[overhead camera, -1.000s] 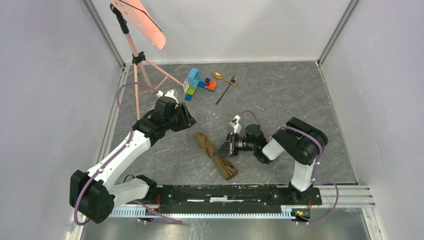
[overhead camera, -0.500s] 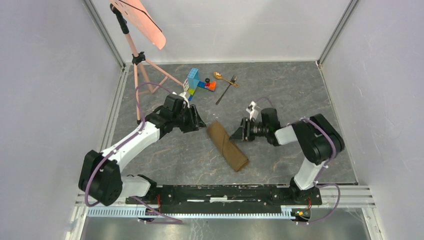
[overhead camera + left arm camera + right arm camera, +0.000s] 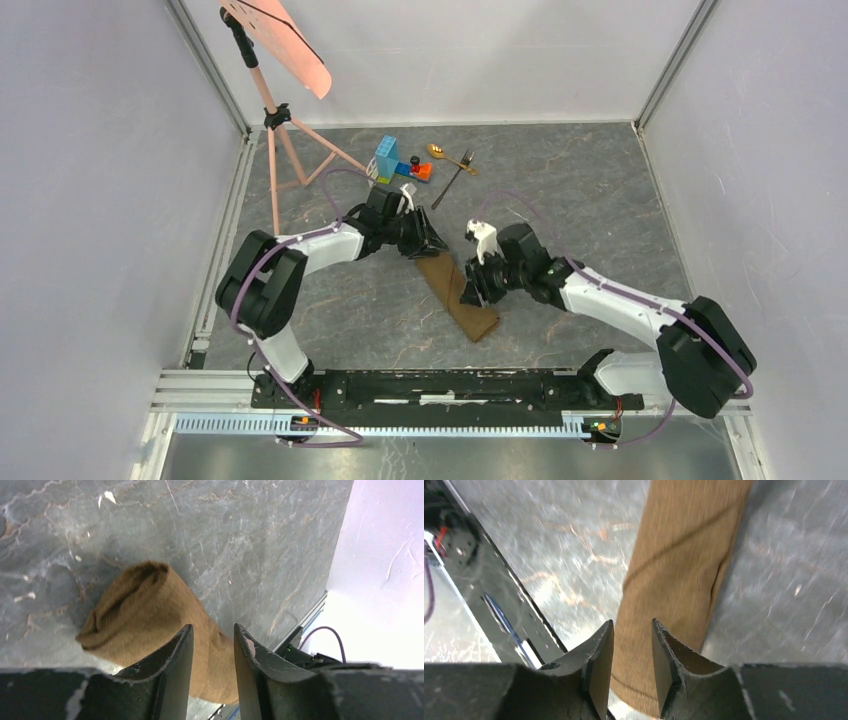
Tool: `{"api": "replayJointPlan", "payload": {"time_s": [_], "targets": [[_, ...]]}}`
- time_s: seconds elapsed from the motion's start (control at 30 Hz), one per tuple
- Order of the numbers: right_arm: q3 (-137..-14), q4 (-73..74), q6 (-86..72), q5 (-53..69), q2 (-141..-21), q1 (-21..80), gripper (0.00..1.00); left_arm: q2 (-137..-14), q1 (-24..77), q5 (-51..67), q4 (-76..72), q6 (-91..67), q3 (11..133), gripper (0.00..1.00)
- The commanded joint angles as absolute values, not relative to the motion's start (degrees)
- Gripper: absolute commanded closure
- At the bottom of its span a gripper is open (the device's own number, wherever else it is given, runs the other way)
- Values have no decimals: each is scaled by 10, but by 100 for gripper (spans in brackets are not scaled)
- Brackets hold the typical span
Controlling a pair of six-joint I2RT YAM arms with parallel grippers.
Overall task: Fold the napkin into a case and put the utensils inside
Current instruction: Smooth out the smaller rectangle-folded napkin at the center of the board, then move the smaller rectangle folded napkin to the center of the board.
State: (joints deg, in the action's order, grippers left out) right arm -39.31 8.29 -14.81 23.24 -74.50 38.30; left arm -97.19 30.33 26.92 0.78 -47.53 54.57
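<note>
The brown napkin (image 3: 458, 296) lies as a folded strip running diagonally across the middle of the floor. My left gripper (image 3: 438, 246) hovers at its far end, jaws apart, with the cloth (image 3: 142, 607) showing below the gap (image 3: 212, 632). Over the strip's middle, on its right side, my right gripper (image 3: 469, 290) is also open, and the napkin (image 3: 684, 555) passes under its fingers (image 3: 631, 627). Neither gripper pinches the cloth. The gold spoon (image 3: 437, 152) and the dark fork (image 3: 452, 180) lie together at the back, beyond the left gripper.
Colourful toy blocks (image 3: 394, 166) stand just left of the utensils. A pink tripod stand (image 3: 283, 140) with a pink panel rises at the back left. White walls enclose the floor, and a black rail (image 3: 450, 385) runs along the near edge.
The napkin went from a crumpled twist to a flatter strip, shifted slightly back. My right gripper opened off it and swung over it. My left arm reached right to the napkin's far end.
</note>
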Motion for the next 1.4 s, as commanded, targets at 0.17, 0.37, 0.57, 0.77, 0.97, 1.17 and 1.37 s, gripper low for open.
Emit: {"api": "replayJointPlan", "payload": {"time_s": [0.17, 0.37, 0.57, 0.77, 0.97, 1.17, 1.37], "targets": [[-245, 39, -153, 66, -704, 391, 67, -1084, 304, 182, -15, -456, 609, 60], [-304, 109, -135, 29, -677, 404, 66, -1058, 307, 176, 39, -424, 624, 56], [-374, 148, -138, 120, -668, 425, 56, -996, 308, 212, 60, -436, 619, 50], [-305, -3, -219, 274, -702, 448, 52, -952, 308, 211, 62, -428, 601, 45], [-270, 34, -218, 235, -733, 444, 51, -917, 307, 207, 84, -406, 594, 44], [-225, 31, -215, 99, -711, 306, 46, -869, 307, 205, 96, -403, 584, 44], [-393, -52, -122, 96, -879, 272, 39, -810, 307, 196, 113, -403, 568, 43]]}}
